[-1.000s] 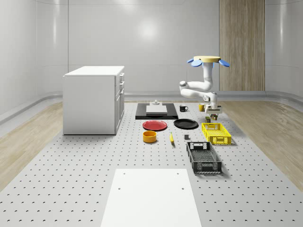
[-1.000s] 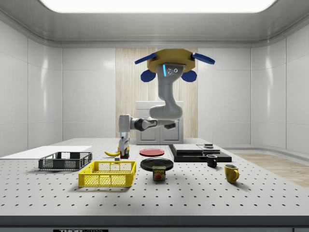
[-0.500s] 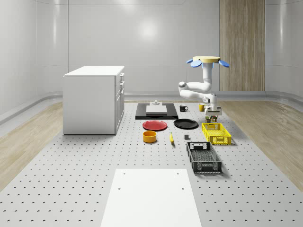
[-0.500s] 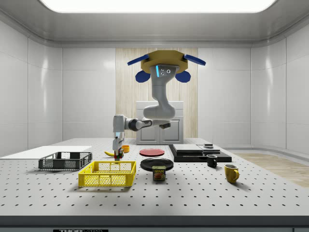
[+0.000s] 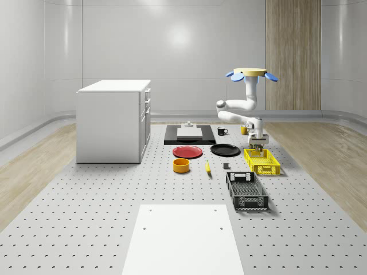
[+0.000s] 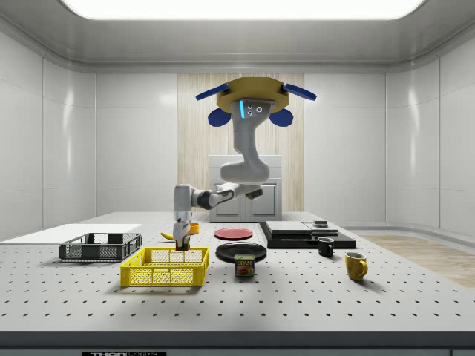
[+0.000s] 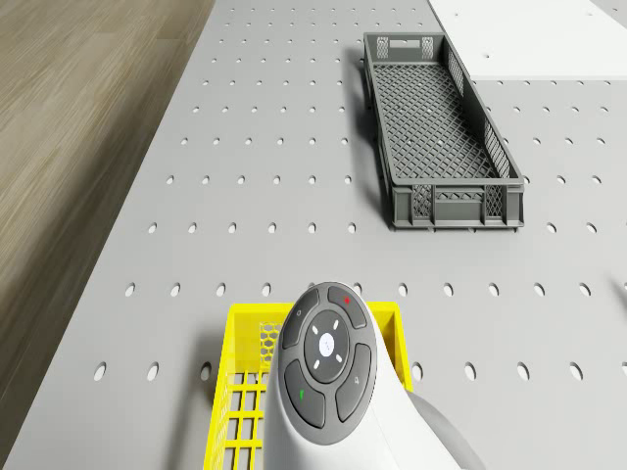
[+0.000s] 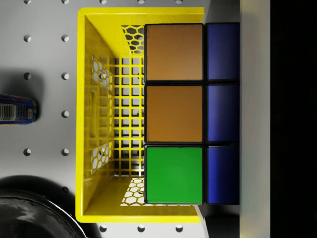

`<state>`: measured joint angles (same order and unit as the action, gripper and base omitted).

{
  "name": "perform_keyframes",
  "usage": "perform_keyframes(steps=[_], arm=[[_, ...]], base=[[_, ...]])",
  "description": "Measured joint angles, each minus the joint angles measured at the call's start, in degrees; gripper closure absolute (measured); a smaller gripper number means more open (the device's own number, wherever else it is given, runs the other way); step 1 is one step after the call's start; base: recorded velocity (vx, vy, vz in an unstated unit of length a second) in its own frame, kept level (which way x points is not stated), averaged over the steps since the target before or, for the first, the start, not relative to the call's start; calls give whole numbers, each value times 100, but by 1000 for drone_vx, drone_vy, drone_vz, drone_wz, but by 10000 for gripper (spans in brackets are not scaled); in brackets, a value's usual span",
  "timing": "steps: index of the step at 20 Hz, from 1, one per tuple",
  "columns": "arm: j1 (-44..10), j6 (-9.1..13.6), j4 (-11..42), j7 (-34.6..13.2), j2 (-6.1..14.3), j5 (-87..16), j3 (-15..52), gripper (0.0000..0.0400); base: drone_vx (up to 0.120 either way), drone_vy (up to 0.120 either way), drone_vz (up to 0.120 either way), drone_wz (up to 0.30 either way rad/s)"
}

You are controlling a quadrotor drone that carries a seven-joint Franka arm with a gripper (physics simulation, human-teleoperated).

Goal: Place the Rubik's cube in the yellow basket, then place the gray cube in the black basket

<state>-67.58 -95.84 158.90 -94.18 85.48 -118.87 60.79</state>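
Yellow drone (image 5: 252,72), blue rotors; white jointed arm (image 6: 241,152).

Rubik's cube (image 8: 190,114): orange, green, blue tiles showing, held level just above the yellow basket (image 8: 99,116), over its end nearest the black plate. Yellow basket: mesh walls + grid floor, upright on table, just past the black basket (image 5: 246,189). Black basket: long, dark mesh, upright. Gray cube can't be made out.

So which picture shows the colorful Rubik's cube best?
The wrist view: the Rubik's cube looms close, showing orange, green and blue squares above the yellow basket. In the side view it's a tiny speck in the gripper.
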Motion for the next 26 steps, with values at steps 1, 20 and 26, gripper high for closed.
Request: perform_keyframes(steps=[1, 20, 26], arm=[[-20, -35, -44, 3, -13, -79, -83, 75], [-174, -328, -627, 107, -366, -972, -966, 31], [-133, -294, -658, 154, -445, -1047, -1020, 7]], base=[[0, 0, 0, 0], [0, 0, -25, 0], [0, 0, 60, 0]])
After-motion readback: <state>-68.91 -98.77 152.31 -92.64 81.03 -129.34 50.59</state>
